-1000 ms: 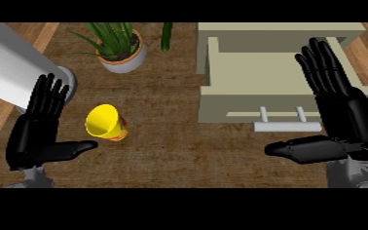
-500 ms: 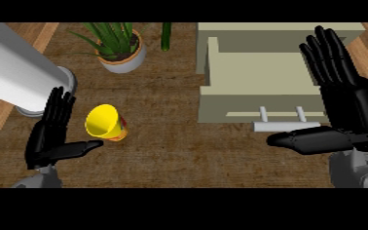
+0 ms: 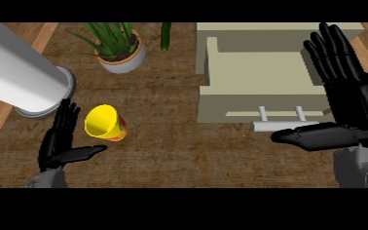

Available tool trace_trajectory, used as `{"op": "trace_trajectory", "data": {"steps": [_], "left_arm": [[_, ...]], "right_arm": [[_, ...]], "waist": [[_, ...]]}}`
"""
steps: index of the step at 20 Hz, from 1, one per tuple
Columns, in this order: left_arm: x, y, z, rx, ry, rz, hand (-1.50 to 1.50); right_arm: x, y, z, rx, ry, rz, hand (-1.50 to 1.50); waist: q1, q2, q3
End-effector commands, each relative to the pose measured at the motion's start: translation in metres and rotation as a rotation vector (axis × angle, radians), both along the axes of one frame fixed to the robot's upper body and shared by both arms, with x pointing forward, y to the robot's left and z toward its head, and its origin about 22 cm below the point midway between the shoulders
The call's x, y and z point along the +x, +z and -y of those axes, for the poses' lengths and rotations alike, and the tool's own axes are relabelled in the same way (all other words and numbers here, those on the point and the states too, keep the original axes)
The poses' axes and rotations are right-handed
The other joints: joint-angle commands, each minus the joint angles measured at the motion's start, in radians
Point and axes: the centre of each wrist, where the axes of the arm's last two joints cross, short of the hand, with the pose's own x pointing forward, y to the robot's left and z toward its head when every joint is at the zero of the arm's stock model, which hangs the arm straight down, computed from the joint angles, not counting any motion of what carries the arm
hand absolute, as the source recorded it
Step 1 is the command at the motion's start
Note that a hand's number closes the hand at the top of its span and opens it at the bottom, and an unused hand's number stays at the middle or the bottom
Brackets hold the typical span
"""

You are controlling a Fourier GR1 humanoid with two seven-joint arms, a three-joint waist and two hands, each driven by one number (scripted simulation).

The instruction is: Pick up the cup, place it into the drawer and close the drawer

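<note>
Cup (image 3: 105, 123) first: we are easing our spread left robot hand (image 3: 63, 143), just beside it, around its yellow body

A dark brown wood-grained counter top (image 3: 179, 156) is seen from steeply above, filling most of the head view. At upper left a strip of lighter wood (image 3: 37, 31) is shown along the counter's edge. A potted plant (image 3: 119, 46), w/ long green leaves in a pale grey-white pot, is set near the top, left of centre. Just right of it a single green stalk (image 3: 166, 35) is seen, cut off by the view's top. A large white-grey cylinder (image 3: 28, 80) is laid across the left edge, tilted, its rimmed end toward the counter's middle. Light is even; soft shadows are cast under the pot & cylinder. No walls or windows are shown.
</note>
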Motion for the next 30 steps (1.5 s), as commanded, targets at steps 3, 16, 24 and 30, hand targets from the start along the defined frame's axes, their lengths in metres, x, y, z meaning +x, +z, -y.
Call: {"op": "trace_trajectory", "data": {"steps": [3, 16, 24, 30], "left_arm": [[-0.007, -0.03, -0.011, -0.009, 0.009, 0.004, -1.5], [0.004, -0.046, 0.017, -0.002, -0.007, 0.09, -1.5], [0.008, -0.048, 0.026, -0.025, -0.032, 0.104, -1.5], [0.014, -0.046, 0.031, -0.15, -0.108, 0.109, -1.5]], "right_arm": [[-0.011, 0.012, -0.003, 0.023, 0.005, 0.009, -1.5], [0.003, 0.015, 0.0, 0.008, 0.022, 0.007, -1.5], [0.008, 0.002, 0.001, -0.004, 0.016, -0.009, -1.5], [0.011, 0.016, 0.005, 0.009, 0.014, -0.005, -1.5]], "waist": [[-0.004, 0.0, 0.0], [-0.011, 0.005, -0.002], [-0.018, 0.009, -0.003], [-0.019, 0.009, -0.003]]}}
